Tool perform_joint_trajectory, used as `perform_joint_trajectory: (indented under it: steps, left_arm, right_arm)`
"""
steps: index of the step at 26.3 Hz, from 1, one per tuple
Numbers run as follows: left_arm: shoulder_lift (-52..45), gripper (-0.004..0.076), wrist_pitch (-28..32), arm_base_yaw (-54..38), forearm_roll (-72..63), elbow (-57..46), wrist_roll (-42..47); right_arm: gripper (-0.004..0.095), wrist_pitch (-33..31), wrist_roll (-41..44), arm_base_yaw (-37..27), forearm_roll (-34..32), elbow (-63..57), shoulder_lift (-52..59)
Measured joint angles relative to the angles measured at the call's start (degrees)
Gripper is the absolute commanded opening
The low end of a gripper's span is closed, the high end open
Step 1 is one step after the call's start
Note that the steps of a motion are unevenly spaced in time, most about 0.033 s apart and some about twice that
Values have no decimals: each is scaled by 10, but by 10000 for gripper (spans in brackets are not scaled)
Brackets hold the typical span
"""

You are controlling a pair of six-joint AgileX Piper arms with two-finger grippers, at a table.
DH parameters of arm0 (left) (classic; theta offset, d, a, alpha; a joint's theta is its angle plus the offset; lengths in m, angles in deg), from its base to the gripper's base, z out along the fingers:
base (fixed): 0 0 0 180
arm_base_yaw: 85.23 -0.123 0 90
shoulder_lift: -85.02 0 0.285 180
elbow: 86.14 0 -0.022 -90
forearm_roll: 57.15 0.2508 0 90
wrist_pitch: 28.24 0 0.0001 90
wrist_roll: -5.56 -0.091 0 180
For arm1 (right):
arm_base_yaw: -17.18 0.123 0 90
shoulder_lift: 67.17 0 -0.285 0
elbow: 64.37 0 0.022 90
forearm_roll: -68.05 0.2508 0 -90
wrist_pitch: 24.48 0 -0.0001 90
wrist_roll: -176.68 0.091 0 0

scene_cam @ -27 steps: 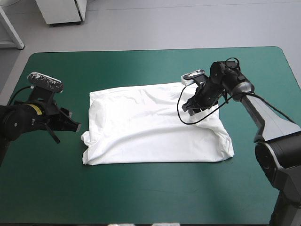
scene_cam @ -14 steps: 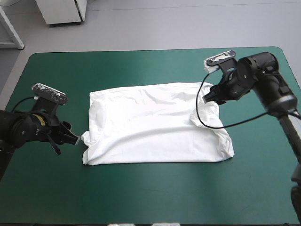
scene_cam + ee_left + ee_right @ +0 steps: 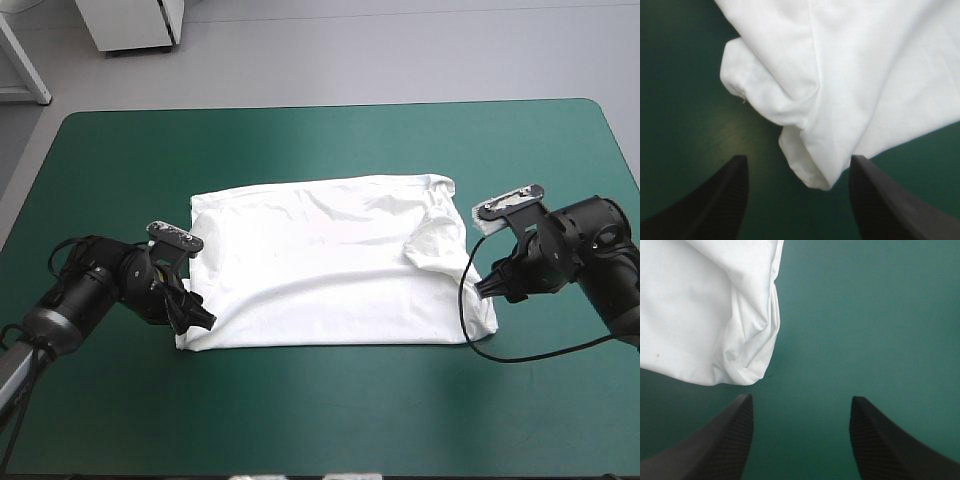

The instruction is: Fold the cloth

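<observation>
The white T-shirt (image 3: 320, 260) lies spread flat as a wide rectangle in the middle of the table, with a crease near its right side. My left gripper (image 3: 203, 318) is low at the shirt's front-left corner. In the left wrist view the left gripper (image 3: 799, 161) is open and a rolled corner of the T-shirt (image 3: 810, 170) reaches in between the fingers. My right gripper (image 3: 488, 288) sits at the shirt's front-right corner. It (image 3: 802, 399) is open over the bare cover, and the T-shirt's bunched corner (image 3: 742, 365) lies just ahead of one finger.
The teal-green cover (image 3: 320, 420) extends well beyond the shirt on every side, with wide strips toward the front edge and both side edges.
The left arm has moved right and down to the shirt's front-left corner. The right arm has swung off the shirt's far right part, out and toward the front-right corner.
</observation>
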Motion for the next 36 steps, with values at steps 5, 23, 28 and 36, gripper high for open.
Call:
perform_joint_trajectory:
  steps: [5, 23, 28, 36]
  left_arm:
    - [65, 435, 21, -1, 0, -5, -5]
    - [158, 338, 32, -4, -30, 1, -12]
    - [161, -13, 28, -4, -52, 2, -12]
    - [163, -7, 33, -4, -62, 2, -12]
  right_arm:
    - [550, 7, 2, 0, 1, -2, 0]
    - [550, 12, 6, 0, 2, -6, -16]
    - [550, 23, 7, 0, 9, -29, -39]
    - [550, 47, 3, 0, 51, -40, -103]
